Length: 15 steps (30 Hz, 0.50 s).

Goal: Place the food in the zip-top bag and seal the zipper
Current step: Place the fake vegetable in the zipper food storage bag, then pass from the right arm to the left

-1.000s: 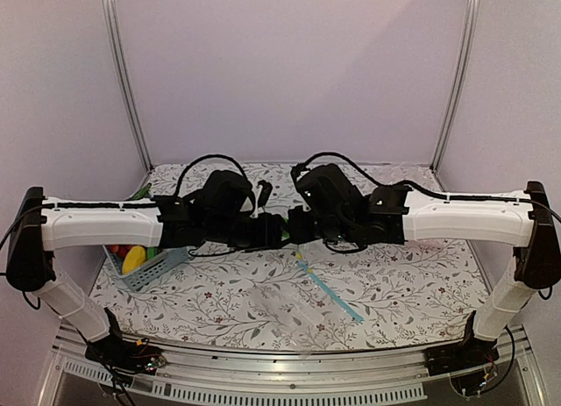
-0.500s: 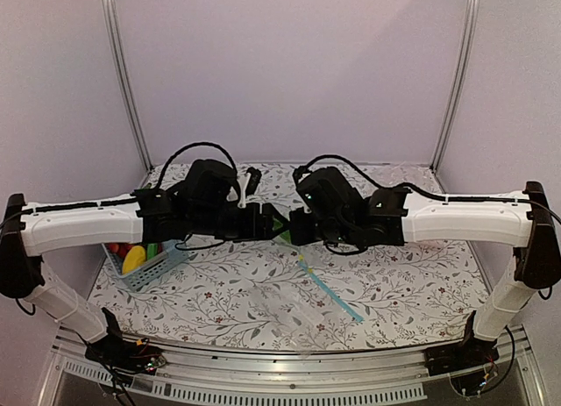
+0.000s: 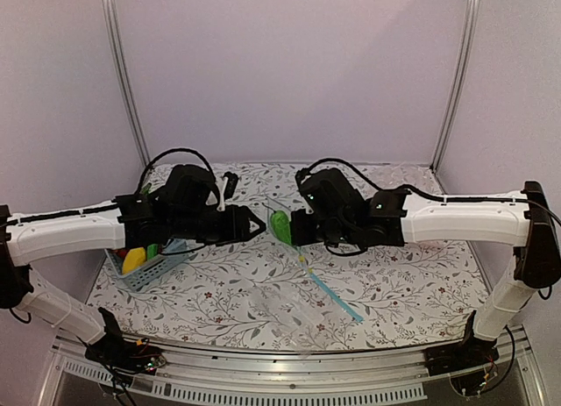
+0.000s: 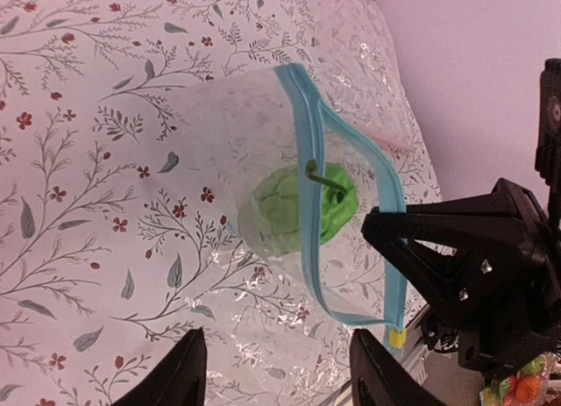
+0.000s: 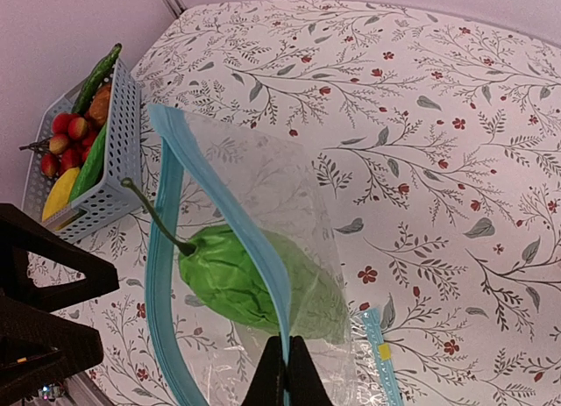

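Note:
My right gripper (image 5: pixel 286 353) is shut on the light-blue zipper (image 5: pixel 230 215) of the small clear zip-top bag (image 5: pixel 289 187) and holds it above the table, mouth open. A light-green food piece (image 5: pixel 230 279) with a dark stem lies inside the bag. It also shows in the left wrist view (image 4: pixel 285 209) and in the top view (image 3: pixel 279 224). My left gripper (image 4: pixel 276 371) is open and empty, a little to the left of the bag's mouth (image 3: pixel 259 222). The yellow food piece (image 5: pixel 60 191) lies in the basket.
A grey basket (image 3: pixel 145 270) at the left holds red berries (image 5: pixel 63 130) and a long dark-green vegetable (image 5: pixel 101 68). A larger clear bag with a long blue strip (image 3: pixel 329 292) lies on the table under the grippers. A pink strip (image 4: pixel 386 141) shows behind the held bag.
My left arm has drawn back to the left, away from the bag's mouth. The green piece now shows inside the bag. The right gripper has kept its hold on the zipper.

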Motion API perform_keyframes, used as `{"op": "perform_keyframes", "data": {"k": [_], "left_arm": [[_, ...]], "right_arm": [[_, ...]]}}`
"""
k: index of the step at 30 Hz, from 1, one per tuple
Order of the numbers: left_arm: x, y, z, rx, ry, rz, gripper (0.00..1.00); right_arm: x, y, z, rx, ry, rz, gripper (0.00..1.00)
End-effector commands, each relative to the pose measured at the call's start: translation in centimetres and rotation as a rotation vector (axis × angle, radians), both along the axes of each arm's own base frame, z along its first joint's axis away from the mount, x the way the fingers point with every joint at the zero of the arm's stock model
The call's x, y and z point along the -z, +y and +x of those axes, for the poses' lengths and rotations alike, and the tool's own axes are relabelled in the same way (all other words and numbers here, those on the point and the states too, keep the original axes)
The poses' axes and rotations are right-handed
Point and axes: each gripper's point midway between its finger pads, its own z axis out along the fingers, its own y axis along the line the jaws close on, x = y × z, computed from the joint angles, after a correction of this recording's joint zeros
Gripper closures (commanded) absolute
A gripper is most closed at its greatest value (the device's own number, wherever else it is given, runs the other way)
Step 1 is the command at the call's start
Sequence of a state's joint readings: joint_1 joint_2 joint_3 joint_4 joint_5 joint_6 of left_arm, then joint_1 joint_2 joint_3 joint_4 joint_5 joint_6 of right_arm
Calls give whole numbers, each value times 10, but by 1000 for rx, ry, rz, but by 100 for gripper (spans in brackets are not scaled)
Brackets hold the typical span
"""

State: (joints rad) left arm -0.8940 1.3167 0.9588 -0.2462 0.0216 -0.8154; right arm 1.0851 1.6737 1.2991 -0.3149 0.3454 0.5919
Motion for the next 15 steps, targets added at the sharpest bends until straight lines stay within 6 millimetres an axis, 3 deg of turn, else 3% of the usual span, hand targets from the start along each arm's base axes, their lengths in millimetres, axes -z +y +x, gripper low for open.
{"op": "perform_keyframes", "data": {"k": [1,4,10,15], "left_arm": [[10,-5,3,2,53,-48,47],[13,-8,4,3,59,-55,52],[14,-14,7,10,64,-80,50],[27,-17,8,10,91,-60,53]], "right_arm": [[-2,2,-3,-11,12,47,100],[-3,2,-4,-14,12,51,100],[-3,3,-4,-20,12,54,100],[-4,4,-5,-31,13,60,100]]}}
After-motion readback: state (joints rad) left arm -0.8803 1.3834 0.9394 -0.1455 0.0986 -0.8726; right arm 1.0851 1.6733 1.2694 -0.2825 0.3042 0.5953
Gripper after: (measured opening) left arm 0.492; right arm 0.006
